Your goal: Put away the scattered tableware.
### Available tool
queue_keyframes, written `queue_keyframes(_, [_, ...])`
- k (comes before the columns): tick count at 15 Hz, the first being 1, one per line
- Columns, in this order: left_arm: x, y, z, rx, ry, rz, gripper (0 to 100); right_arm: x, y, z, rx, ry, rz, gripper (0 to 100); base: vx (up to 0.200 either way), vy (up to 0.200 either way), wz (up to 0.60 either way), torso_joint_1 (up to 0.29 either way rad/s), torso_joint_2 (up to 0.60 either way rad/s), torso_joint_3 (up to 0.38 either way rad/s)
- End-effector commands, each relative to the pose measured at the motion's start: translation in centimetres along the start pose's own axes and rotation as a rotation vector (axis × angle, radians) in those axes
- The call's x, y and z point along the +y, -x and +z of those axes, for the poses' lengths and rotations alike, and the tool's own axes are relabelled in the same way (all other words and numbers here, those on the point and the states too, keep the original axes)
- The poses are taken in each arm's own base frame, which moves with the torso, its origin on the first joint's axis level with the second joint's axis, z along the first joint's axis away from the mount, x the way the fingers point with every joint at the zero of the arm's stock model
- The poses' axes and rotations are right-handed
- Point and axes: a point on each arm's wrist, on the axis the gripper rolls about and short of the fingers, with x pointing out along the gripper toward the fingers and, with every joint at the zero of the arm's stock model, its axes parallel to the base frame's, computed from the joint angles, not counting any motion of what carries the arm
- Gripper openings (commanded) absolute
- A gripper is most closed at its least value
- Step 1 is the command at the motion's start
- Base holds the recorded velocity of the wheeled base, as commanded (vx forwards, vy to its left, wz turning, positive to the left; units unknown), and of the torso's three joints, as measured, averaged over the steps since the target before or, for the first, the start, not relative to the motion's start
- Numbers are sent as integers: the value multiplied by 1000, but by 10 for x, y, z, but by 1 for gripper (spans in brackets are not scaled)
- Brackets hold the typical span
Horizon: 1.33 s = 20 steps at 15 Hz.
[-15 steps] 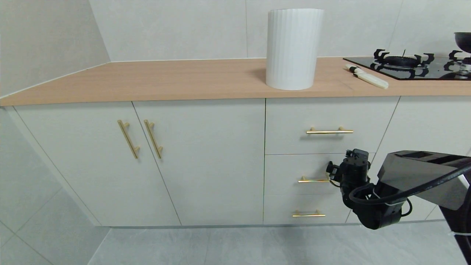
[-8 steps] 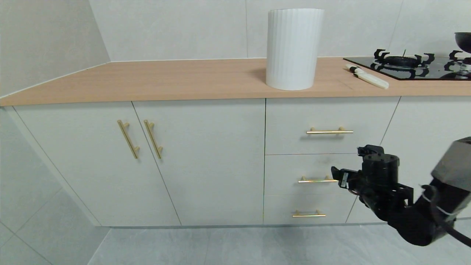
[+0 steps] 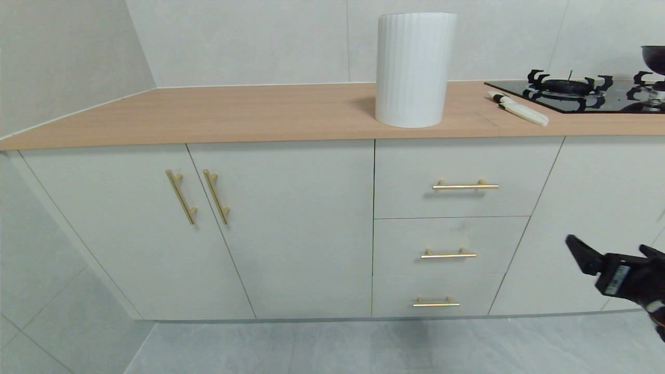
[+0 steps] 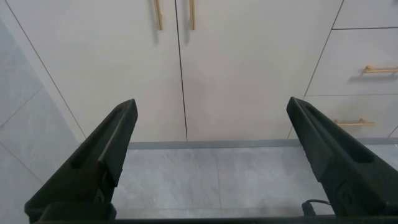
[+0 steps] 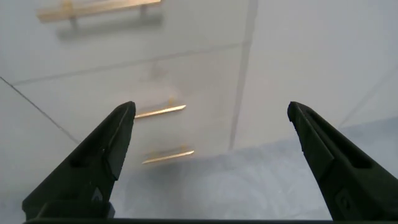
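- Right gripper (image 3: 613,254), its fingers spread wide and holding nothing, hangs low before the pale cabinet front, to the right of the three drawers (image 3: 447,228).
- Left gripper (image 4: 210,111) is likewise spread and empty, and faces the foot of the double doors (image 4: 180,68) and the grey floor (image 4: 205,180).
- A cream utensil (image 3: 517,108) lies flat on the wooden countertop (image 3: 234,111), between a tall white ribbed canister (image 3: 414,69) and the black hob (image 3: 571,96), just beside the hob's edge.

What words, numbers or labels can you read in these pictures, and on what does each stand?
None can be read.
A small sticker on the right gripper carries print, too small to read.
The white canister, knife, drawers and stove show no writing.
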Motion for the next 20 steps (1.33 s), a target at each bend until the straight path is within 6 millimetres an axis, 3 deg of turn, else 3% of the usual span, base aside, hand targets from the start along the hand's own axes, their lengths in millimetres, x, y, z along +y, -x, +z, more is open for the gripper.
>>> queue_keyframes(1, [0, 0, 0, 1, 0, 0, 100, -55, 73, 2, -162, -5, -136, 100, 0, 0, 0, 0, 0, 0])
queue_keyframes(3, [0, 0, 0, 1, 0, 0, 100, -74, 109, -2, -215, -12, -142, 100, 0, 0, 0, 0, 0, 0])
queue_keyframes(8, [0, 0, 0, 1, 0, 0, 100, -100, 182, -1, -293, 50, -189, 100, 0, 0, 0, 0, 0, 0])
queue_keyframes(11, [0, 0, 0, 1, 0, 0, 100, -98, 190, 0, -342, 37, -260, 100, 0, 0, 0, 0, 0, 0])
queue_keyframes(14, [0, 0, 0, 1, 0, 0, 100, -97, 190, -23, -287, 78, -239, 100, 0, 0, 0, 0, 0, 0])
queue_keyframes(15, [0, 0, 0, 1, 0, 0, 100, -95, 185, -30, -262, 75, -186, 100, 0, 0, 0, 0, 0, 0])
queue_keyframes(17, [0, 0, 0, 1, 0, 0, 100, -87, 166, -61, -185, 19, 104, 100, 0, 0, 0, 0, 0, 0])
queue_keyframes(20, [0, 0, 0, 2, 0, 0, 100, -84, 157, -81, -137, 28, 199, 100, 0, 0, 0, 0, 0, 0])
